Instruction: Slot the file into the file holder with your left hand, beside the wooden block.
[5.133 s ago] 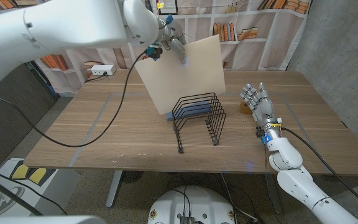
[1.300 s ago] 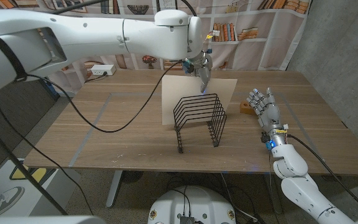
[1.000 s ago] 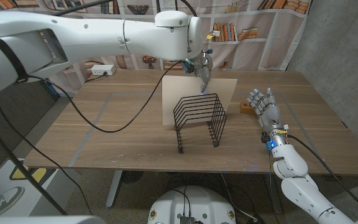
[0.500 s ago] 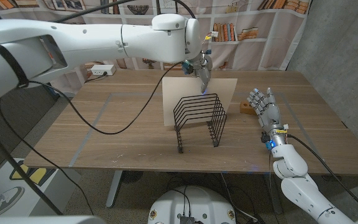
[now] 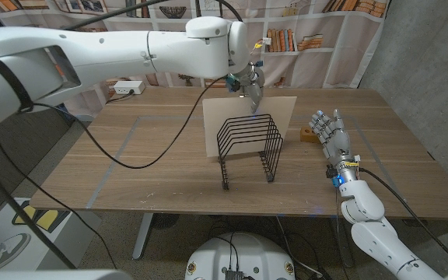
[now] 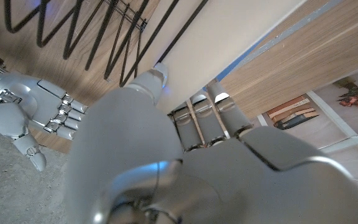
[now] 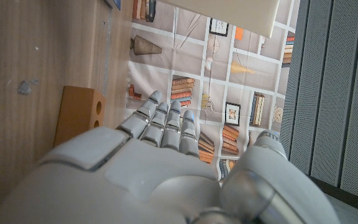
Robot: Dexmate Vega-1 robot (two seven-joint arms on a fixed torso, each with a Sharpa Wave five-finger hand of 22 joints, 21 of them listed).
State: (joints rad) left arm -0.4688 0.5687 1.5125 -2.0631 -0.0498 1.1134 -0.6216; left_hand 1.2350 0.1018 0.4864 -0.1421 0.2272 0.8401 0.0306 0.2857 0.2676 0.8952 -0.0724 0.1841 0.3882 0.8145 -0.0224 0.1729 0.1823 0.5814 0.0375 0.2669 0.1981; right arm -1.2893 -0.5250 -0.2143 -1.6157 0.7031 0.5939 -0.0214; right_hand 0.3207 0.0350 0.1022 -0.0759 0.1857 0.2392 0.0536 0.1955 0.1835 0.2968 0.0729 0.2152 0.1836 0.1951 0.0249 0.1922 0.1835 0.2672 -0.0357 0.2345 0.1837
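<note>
Our left hand [image 5: 250, 81] grips the file [image 5: 247, 128] top, holder [image 5: 247, 144] just below; releasing with it unseated, we judge it topples.

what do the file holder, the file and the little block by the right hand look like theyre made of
File holder: thin black wire, likely coated metal, bent into open loops. File: stiff cream card or thin plastic, matte; it stands flat without sagging. Block: light orange-brown wood, as it looks, smooth faces, with round holes seen from the right wrist.
</note>
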